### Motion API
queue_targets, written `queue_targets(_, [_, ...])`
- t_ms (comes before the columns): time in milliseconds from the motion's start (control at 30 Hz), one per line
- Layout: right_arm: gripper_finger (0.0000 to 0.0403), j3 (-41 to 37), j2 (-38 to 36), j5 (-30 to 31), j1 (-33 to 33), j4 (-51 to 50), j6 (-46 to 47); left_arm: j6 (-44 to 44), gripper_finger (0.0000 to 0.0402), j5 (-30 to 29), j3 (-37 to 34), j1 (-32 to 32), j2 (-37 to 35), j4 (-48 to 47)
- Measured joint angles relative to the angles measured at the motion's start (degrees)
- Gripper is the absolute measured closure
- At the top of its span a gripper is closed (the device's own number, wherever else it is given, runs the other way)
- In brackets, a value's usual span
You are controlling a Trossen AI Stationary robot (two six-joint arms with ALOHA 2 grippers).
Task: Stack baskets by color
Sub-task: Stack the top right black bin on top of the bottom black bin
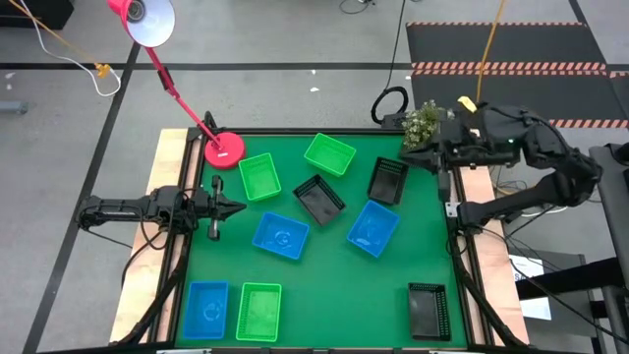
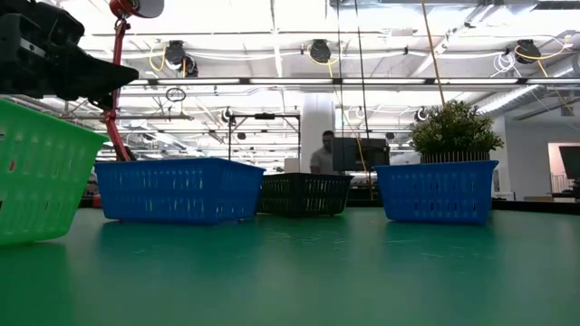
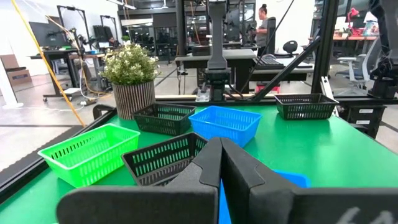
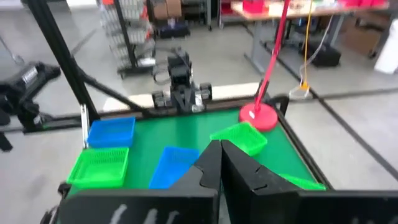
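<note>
Your left gripper is pressed together and empty at the table's left edge, and your right gripper is likewise closed on nothing at the far right corner beside the potted plant. On the green table you have 9 baskets lying singly, none stacked: 3 green baskets, 3 blue baskets and 3 black baskets.

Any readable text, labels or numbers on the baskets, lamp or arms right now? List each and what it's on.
None can be read.
The blue baskets, green baskets and black baskets carry no visible print.
The pink lamp base shows no readable label.
The paper beside the table's right edge has marks too small to read.
</note>
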Motion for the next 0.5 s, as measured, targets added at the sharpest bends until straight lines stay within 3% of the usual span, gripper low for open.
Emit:
queue_targets(300, [0.0403,14.26,9.27,0.00,0.00,-10.01,0.05,4.22,0.0396,0.02,0.00,-0.02,0.00,-0.01])
queue_targets(500, [0.0403,17.99,12.61,0.00,0.00,-11.74,0.23,4.27,0.0396,0.02,0.00,-0.02,0.00,0.00])
